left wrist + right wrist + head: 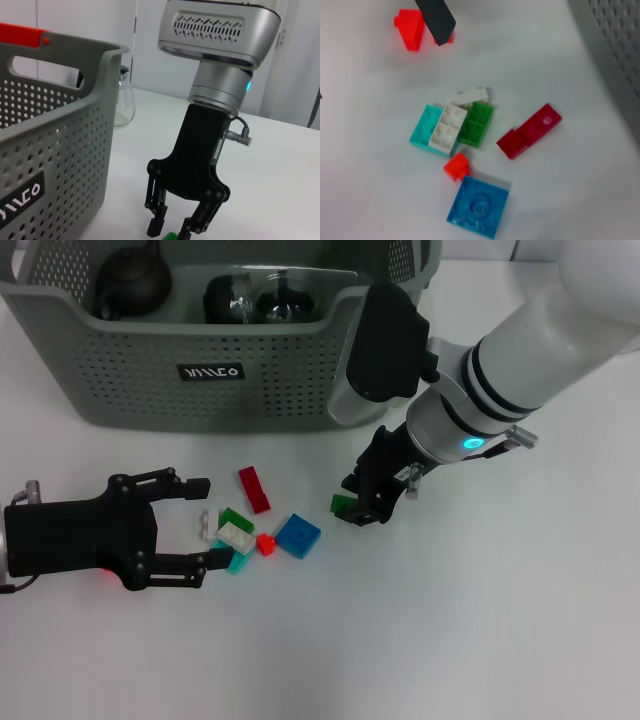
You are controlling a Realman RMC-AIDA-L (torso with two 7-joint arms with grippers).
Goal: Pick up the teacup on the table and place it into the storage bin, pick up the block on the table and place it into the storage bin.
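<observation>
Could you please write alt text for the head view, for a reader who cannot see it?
The right claw closes on a small green block on the white table, in front of the grey-green storage bin. The open left claw lies beside a cluster of loose blocks.

blue block point(478, 206) | small red block point(456, 166) touching | white block point(448, 126) over teal block point(426, 131)

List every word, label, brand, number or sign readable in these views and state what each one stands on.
Dark logo label on the storage bin front wall: white stylised letters, reading roughly "INACO"; exact spelling uncertain.
The same label, cut off at the edge of the left wrist view, shows only "ACO"-like letters.
No other text is legible on the blocks, arms or pincers.
</observation>
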